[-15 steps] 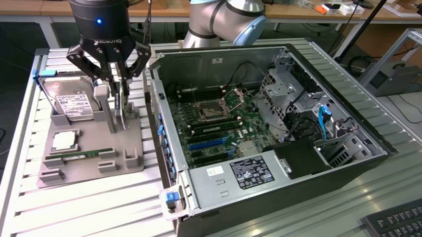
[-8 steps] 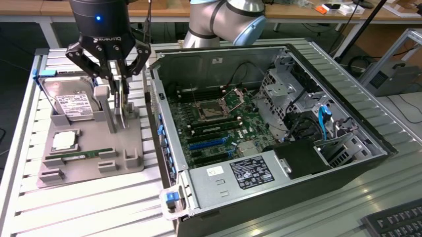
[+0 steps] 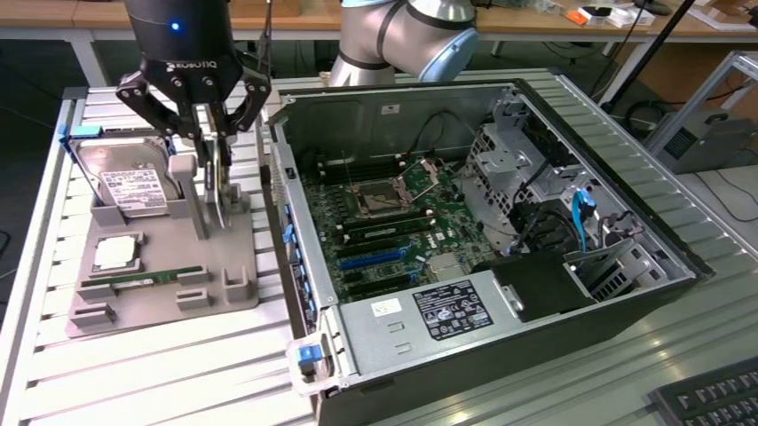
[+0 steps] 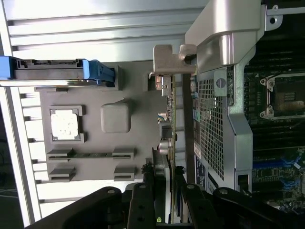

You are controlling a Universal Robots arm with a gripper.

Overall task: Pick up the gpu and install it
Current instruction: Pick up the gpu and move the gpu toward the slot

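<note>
Nearest, on the slatted surface [image 3: 154, 373], a grey holder [image 3: 154, 306] lies at the exterior view's left, with an open computer case [image 3: 414, 89] just beside it to the right. The case is laid on its side, so its motherboard [image 3: 391, 226] faces up and can be reached from above.

In the holder each part is kept in its own recess. A RAM stick [image 3: 142, 280] lies at the near end and a processor [image 3: 115, 253] just beyond it. Further back, the gpu [image 3: 209, 209] is held upright and edge-on over the holder's right half. It is pinched across its broad faces by the fingers [image 3: 180, 173] of the gripper [image 3: 204, 164], probably so that its lower edge can meet a slot. Whether it has cleared its recess cannot be told. A hard drive [image 3: 124, 182] stands on edge at the far left.

The card's height over the holder is given by the exterior view. The wrist view, looking down the fingers [image 4: 143, 200], shows the gpu [image 4: 177, 102] as a narrow strip between them. Its silvery bracket [image 4: 174, 59] is seen at the far end, close beside the case's perforated wall [image 4: 209, 124].
</note>
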